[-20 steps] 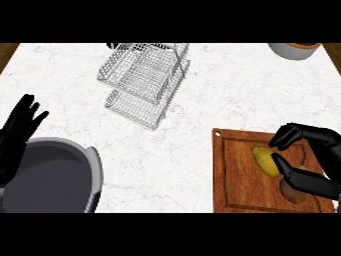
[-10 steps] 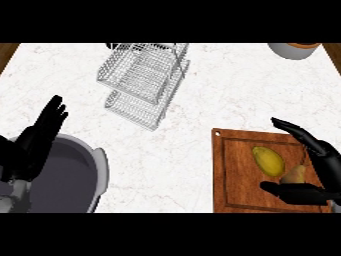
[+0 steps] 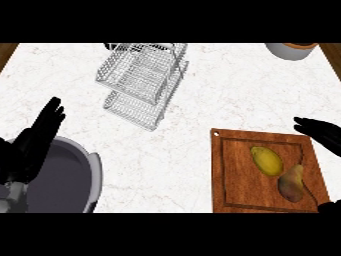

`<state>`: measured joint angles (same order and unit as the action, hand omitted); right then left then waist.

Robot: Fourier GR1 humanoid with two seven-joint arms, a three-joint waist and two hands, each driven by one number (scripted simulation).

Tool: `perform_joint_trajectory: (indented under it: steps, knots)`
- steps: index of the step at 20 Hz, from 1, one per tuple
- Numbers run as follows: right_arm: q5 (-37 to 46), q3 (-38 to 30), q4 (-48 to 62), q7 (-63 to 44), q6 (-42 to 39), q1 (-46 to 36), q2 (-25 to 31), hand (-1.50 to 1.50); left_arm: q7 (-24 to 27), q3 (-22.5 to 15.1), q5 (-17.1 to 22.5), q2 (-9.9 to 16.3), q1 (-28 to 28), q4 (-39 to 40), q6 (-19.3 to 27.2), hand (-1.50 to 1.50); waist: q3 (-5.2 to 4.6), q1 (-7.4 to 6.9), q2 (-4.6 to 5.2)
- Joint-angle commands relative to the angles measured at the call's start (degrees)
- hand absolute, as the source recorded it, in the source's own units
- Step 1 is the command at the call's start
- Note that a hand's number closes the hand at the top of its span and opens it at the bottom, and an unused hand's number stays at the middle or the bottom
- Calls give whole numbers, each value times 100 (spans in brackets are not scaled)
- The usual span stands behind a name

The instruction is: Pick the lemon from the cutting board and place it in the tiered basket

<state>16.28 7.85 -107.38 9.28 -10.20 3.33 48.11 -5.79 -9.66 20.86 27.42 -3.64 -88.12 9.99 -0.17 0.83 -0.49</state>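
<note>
Head view: lemon [image 3: 266,160] on cutting board [image 3: 232,190], unlabelled.

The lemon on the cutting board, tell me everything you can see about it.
The lemon is a smooth yellow oval, whole, with no cut showing. It lies flat on the wooden cutting board, inside the groove, long axis running from upper left to lower right. Its lower right end meets a brownish pear-shaped fruit; whether they truly touch is hard to tell. The right robot hand is open at the board's right edge, not touching the lemon.
</note>
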Motion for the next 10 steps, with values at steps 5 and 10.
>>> perform_joint_trajectory:
  steps: [5,10]
  knots:
    - [375,654,-1629,-2077,-1323,-1,459,-150,20,-37,-133,-245,-187,343,-100,0,7,-28,39]
    - [958,826,-1117,-2440,-1298,-260,-421,-150,-233,221,-137,-101,308,-298,-337,0,17,-110,46]
